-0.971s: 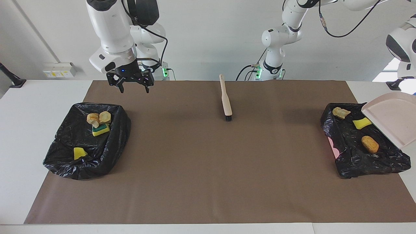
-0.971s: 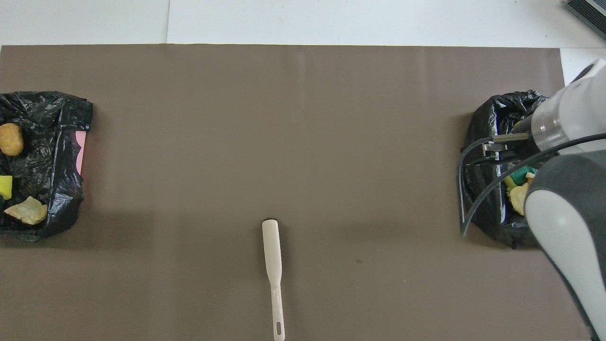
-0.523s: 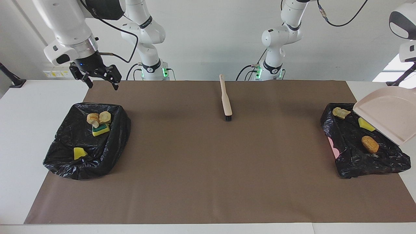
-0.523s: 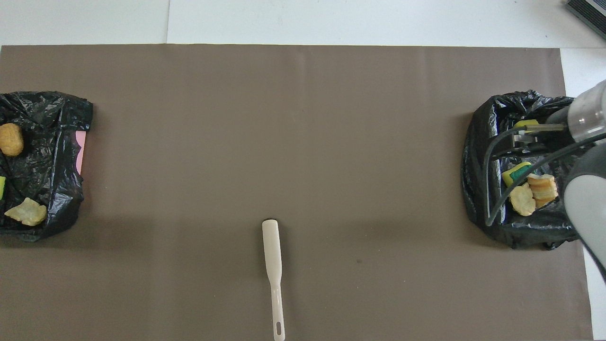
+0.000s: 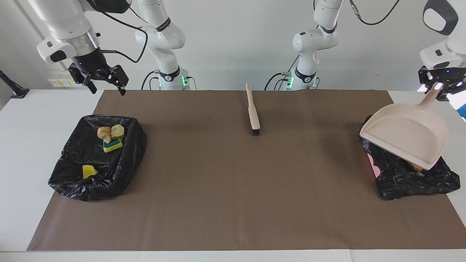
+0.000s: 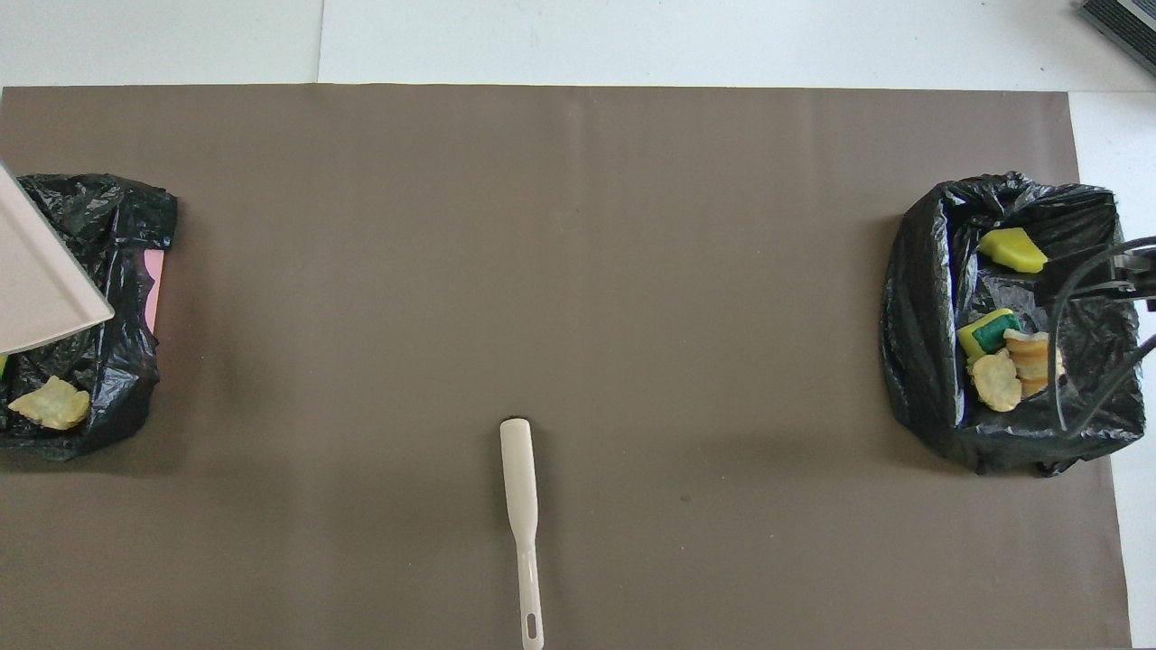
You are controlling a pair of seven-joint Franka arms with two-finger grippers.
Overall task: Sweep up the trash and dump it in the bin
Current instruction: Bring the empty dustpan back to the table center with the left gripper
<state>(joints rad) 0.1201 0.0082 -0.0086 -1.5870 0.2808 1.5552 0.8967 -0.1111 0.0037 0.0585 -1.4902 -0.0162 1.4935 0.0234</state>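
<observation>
Since half a second ago, the dustpan [image 5: 407,140] has swung inward over the bin at the left arm's end and now covers most of its contents, while the right tool [image 5: 98,78] has drawn a little further toward the worktop's edge.

Nearest the robots, a beige brush [image 5: 252,112] lies flat on the brown mat [image 5: 233,189], midway between the two arms, its handle pointing at the robots and its dark bristles at the end away from them.

Right tool: raised over the bin at the right arm's end, its two fingers spread wide and holding nothing.

Left tool [image 5: 438,87]: raised at the left arm's end, closed on the dustpan's handle. The pan hangs tilted, mouth lowest, over the black-lined bin [image 5: 411,178].

Trash: a pale tan lump [image 6: 50,403] shows in that bin in the overhead view, at the side nearer the robots; the rest there is hidden by the pan.

In the second black-lined bin [image 5: 96,156], at the right arm's end, two tan lumps [image 5: 110,133] rest beside a yellow-and-green sponge [image 5: 113,145]. Farther from the robots in the same bin lies a plain yellow chunk [image 5: 89,171].
</observation>
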